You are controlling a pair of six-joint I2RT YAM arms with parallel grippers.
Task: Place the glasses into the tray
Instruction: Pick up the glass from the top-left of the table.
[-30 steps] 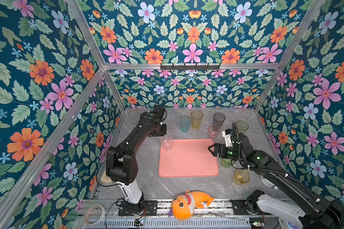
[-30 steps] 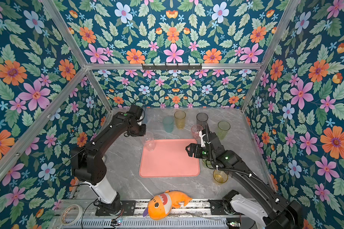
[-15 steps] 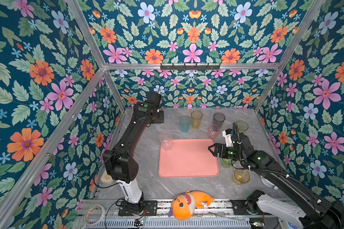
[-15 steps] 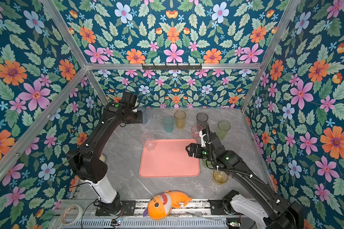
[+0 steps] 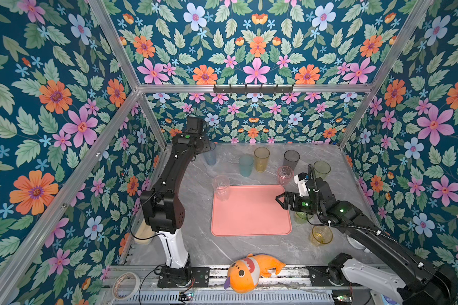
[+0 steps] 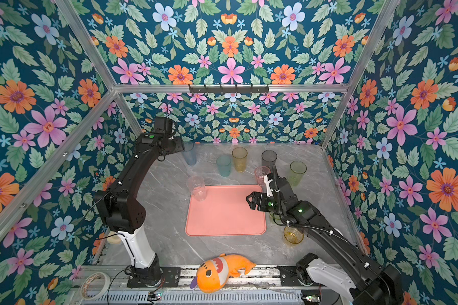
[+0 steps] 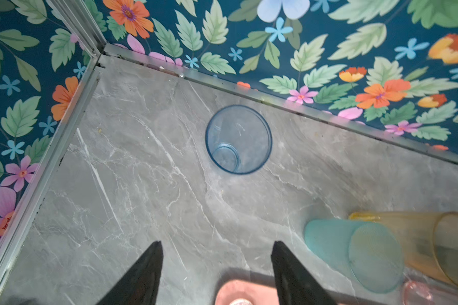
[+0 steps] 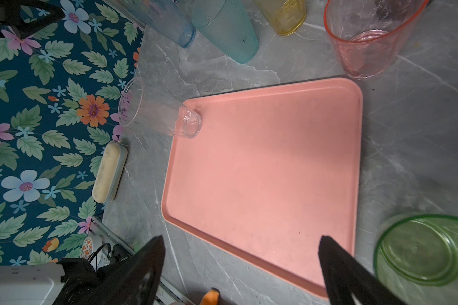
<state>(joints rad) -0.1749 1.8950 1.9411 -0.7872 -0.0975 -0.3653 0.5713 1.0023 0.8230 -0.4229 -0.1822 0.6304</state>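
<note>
Left arm has swung away from the tray's (image 5: 251, 211) far-left corner over the last second, and the left gripper (image 7: 216, 244) now hangs above the blue glass (image 7: 238, 140). That glass sits well beyond the same corner, tucked close to the wall (image 7: 328, 66). The fingers spread on the way over and are apart with nothing between them. Right gripper (image 8: 241, 239) hasn't budged: wide open, empty, parked over the tray's right edge. Score so far looks like one in. The clear glass (image 5: 220, 188) stands upright in the tray's far-left corner, and every other glass is off the tray. Teal glass (image 5: 246, 165), amber glass (image 5: 261, 159) and pink glass (image 5: 285, 175) are past the far edge, and the green glass (image 8: 421, 248) is just off the right edge, under the right arm. My worry is that the blue one looks tall, light and slick. If the fingers drop a bit off-centre, one tip lands on the rim and tips it into the wall. I'm also not sure the gap is wide enough yet to clear that rim. On the carry back, the clear glass stands right by the way in, and it wouldn't take much of a nudge to topple it. Same on the right: the green glass is near enough that arm for a careless sweep to knock it.
</note>
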